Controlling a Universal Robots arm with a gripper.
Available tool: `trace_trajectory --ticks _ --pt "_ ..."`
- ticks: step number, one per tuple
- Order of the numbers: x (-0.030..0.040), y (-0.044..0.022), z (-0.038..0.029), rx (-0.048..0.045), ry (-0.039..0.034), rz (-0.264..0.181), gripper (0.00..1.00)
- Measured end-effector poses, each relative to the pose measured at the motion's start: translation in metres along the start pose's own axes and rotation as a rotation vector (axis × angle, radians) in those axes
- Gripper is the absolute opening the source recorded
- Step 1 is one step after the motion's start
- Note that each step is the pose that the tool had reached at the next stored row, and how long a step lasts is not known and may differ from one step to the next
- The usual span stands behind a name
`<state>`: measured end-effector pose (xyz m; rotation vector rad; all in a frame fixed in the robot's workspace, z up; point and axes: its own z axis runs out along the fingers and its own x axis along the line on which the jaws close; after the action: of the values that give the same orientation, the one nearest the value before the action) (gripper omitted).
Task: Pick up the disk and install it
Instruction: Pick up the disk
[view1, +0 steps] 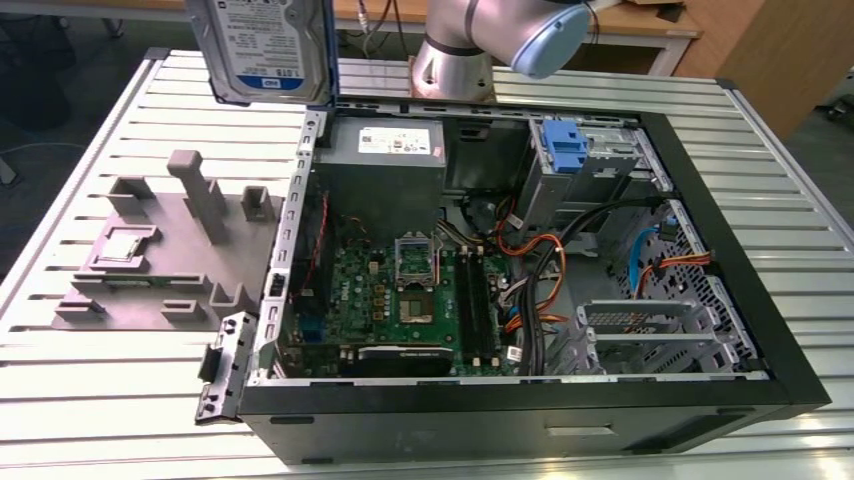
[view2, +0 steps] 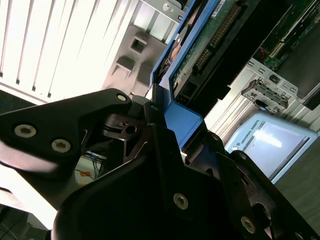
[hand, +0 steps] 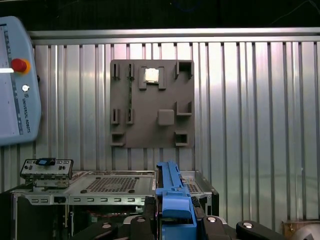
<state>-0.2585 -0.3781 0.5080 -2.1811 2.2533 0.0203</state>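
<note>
Pinching the disk (view1: 260, 45) by its blue rail, the claw (view2: 162, 107) aloft beside the open computer case (view1: 534, 425).

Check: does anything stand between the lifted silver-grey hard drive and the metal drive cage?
Nothing visible does. The silver-grey hard drive, clamped in the black gripper, hangs near the open computer case; the metal drive cage lies uncovered, cables beside it.

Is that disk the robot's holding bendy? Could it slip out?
Probably stiff: the disk looks like a flat metal box and hangs upright without sagging. It might slip a little, since the end effector grips it by its smooth blue plastic rail.
</note>
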Motion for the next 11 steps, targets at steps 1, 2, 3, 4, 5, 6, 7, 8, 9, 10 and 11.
trace_trajectory --ticks 1,2,3,4,5,6,7,8,9,10,11 --pt "0.0 -0.0007 0.0 0.0 0.0 0.0 0.37" --pt "0.0 -0.0014 0.0 0.0 0.0 0.0 0.37" --pt "-0.0001 -0.0021 0.0 0.0 0.0 0.0 0.37" --pt "-0.0001 -0.0027 0.0 0.0 0.0 0.0 0.37" --pt "-0.0001 -0.0034 0.0 0.0 0.0 0.0 0.37" --pt "-0.0001 -0.0041 0.0 0.0 0.0 0.0 0.37" --pt "-0.0002 -0.0047 0.0 0.0 0.0 0.0 0.37" --pt "-0.0002 -0.0054 0.0 0.0 0.0 0.0 0.37" --pt "-0.0002 -0.0061 0.0 0.0 0.0 0.0 0.37" --pt "-0.0002 -0.0067 0.0 0.0 0.0 0.0 0.37" --pt "-0.0002 -0.0073 0.0 0.0 0.0 0.0 0.37"
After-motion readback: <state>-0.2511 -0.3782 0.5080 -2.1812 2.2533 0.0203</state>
